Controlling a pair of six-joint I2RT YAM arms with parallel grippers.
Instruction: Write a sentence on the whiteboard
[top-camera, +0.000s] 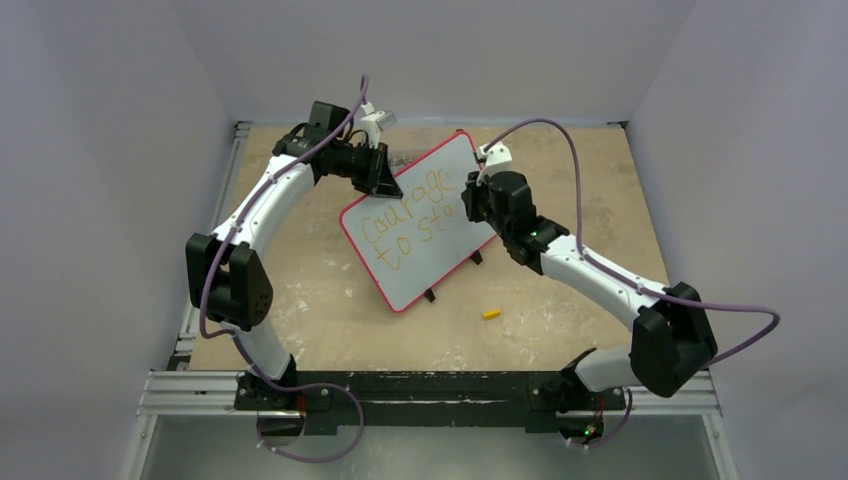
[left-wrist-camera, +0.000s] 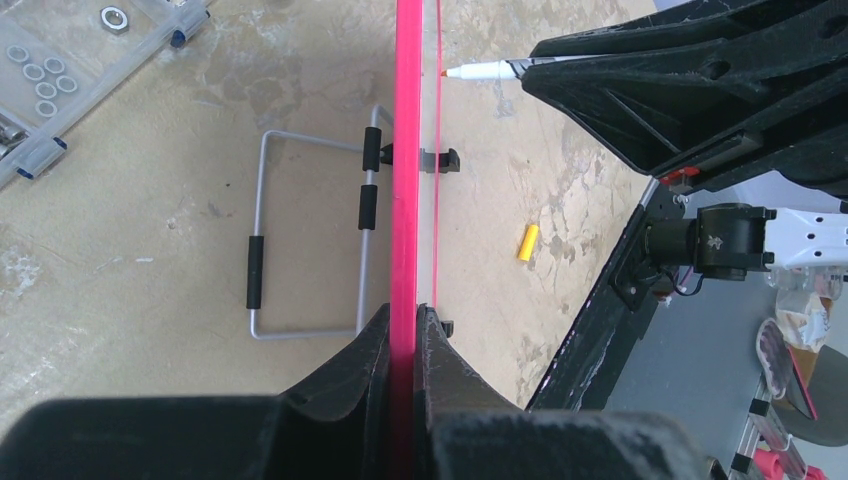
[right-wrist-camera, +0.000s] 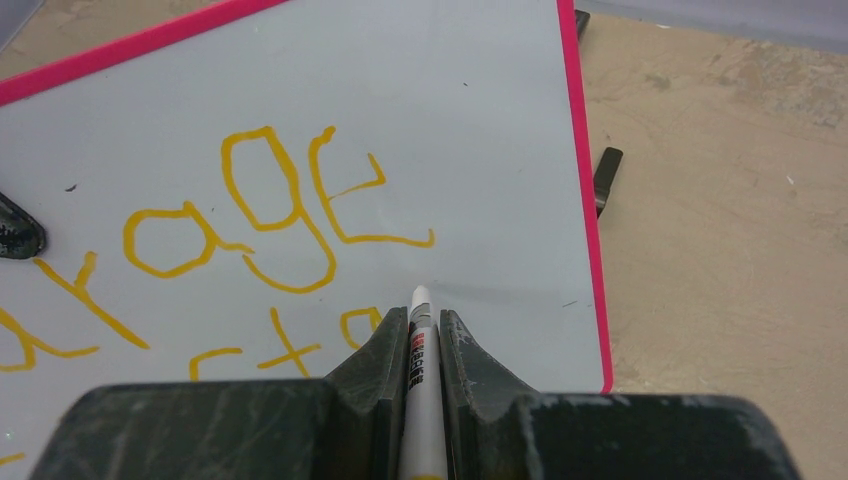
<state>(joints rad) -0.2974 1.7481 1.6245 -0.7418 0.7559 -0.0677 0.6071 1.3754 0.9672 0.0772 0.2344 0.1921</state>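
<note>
Left gripper (left-wrist-camera: 405, 322) is clamped tight on the red rim of the whiteboard (top-camera: 430, 255), which stands tilted mid-table. Its sentence (top-camera: 405, 215) so far reads "courage to sta". Right gripper (right-wrist-camera: 422, 318) pinches a white marker (right-wrist-camera: 420, 355), tip at the board's face. A yellow cap (top-camera: 491, 313) lies nearby.

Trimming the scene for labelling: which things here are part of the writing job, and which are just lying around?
In use: whiteboard, clamped at its edge in the left fingers; yellow lettering; marker in the right fingers.
Lying about: small yellow cap on the table; clear box of nuts and washers.
</note>
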